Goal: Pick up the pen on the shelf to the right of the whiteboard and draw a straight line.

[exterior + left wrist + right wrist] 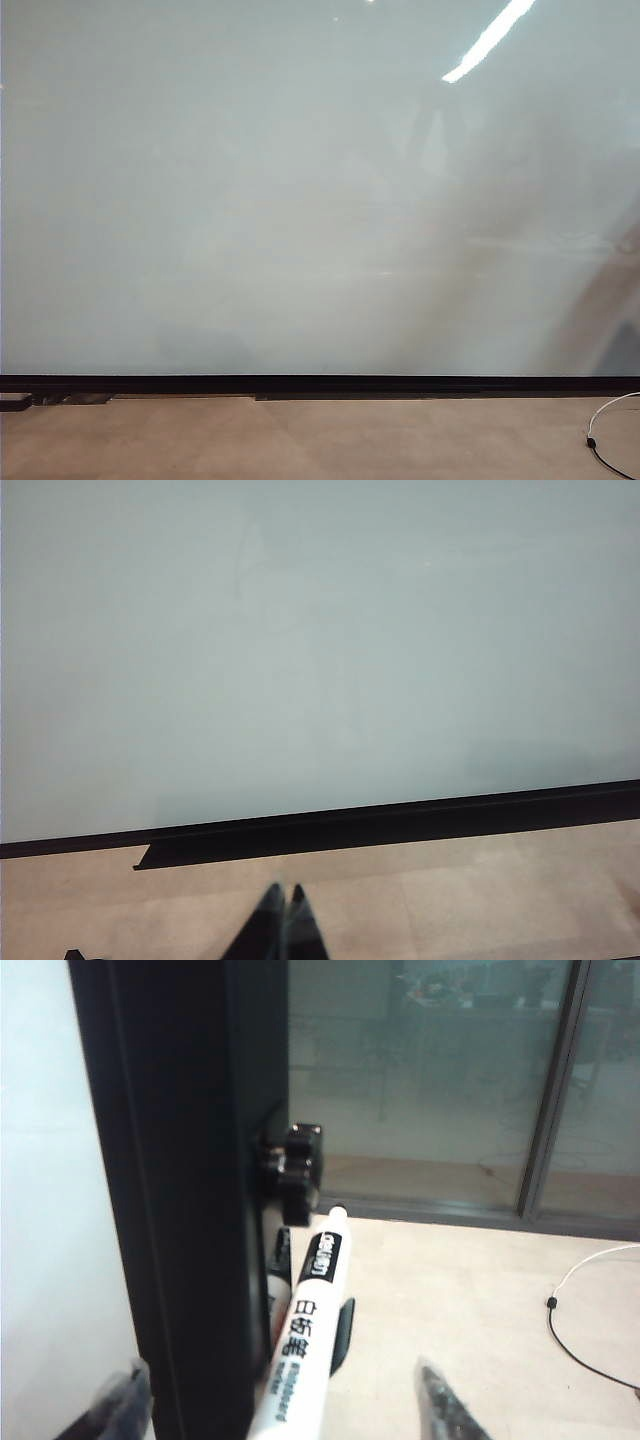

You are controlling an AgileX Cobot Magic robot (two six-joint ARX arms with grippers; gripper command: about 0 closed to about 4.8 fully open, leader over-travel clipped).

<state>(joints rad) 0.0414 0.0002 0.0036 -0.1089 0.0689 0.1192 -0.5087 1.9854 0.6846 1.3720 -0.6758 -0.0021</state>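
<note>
— At the left, what is seen of the left tool (282,925)?

— Its two dark fingertips are seen pressed together, with nothing between them. It is held above the beige floor (450,900), short of the whiteboard (320,650) and apart from it.

— How is the whiteboard laid out in the exterior view?

— Nearly the whole view is filled by its glossy pale surface (300,200). A thin black strip (320,384) is run along its bottom edge, and the floor is shown below that. A bright streak of reflected light (490,40) is caught near the board's upper right. A white cable (612,428) is seen lying on the floor at the lower right.

— And where is the pen (318,1270) found?

— It is shown only in the right wrist view, just beside the black frame (180,1180) at the board's edge. It is stood tilted, tip upward, and is backed by a black holder (343,1332). A black knob (295,1165) is fixed to the frame near the pen's tip.

— What is the state of the right tool (280,1368)?

— Its fingers (440,1405) are spread wide, one to each side of the pen's white barrel. Whether the pen is touched by either finger cannot be told; no pinch is seen.
</note>
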